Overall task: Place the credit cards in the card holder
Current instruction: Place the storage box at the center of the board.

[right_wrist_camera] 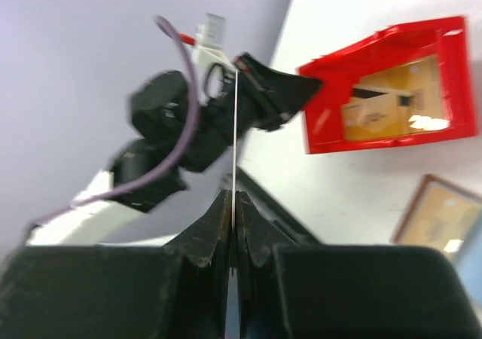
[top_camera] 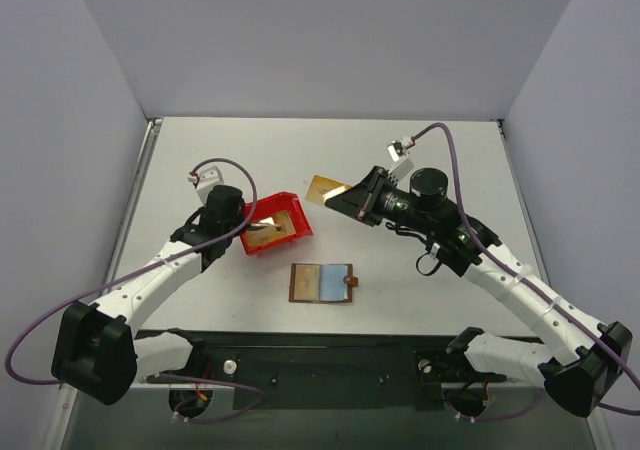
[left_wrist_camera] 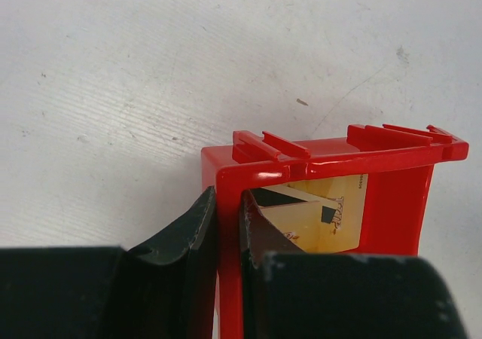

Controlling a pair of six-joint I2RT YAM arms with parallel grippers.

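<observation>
**Credit card (top_camera: 322,186) insertion into the card holder (top_camera: 322,283)**

1. Position. We find one credit card raised off the table (top_camera: 230,150), clamped between the closed jaws of the right gripper (top_camera: 347,200). The right wrist view shows it edge-on. More credit cards (left_wrist_camera: 316,218) lie in the red bin (left_wrist_camera: 339,147). The card holder lies open with its blue pockets up, toward the near edge and apart from the bin.

2. Support. The left gripper (left_wrist_camera: 227,203) is pinched on the bin's side wall, one finger inside and one outside.

3. Procedure. We judge the step in hand to be passing the held card to the left gripper. After that, we recommend lowering it at a shallow tilt, aligning its leading edge with a pocket mouth, then sliding it in before release. Nothing restrains the holder, so it may skid under the push.

4. Markings. One card in the bin carries dark print, sideways and too small to read. We see no brand elsewhere.
</observation>
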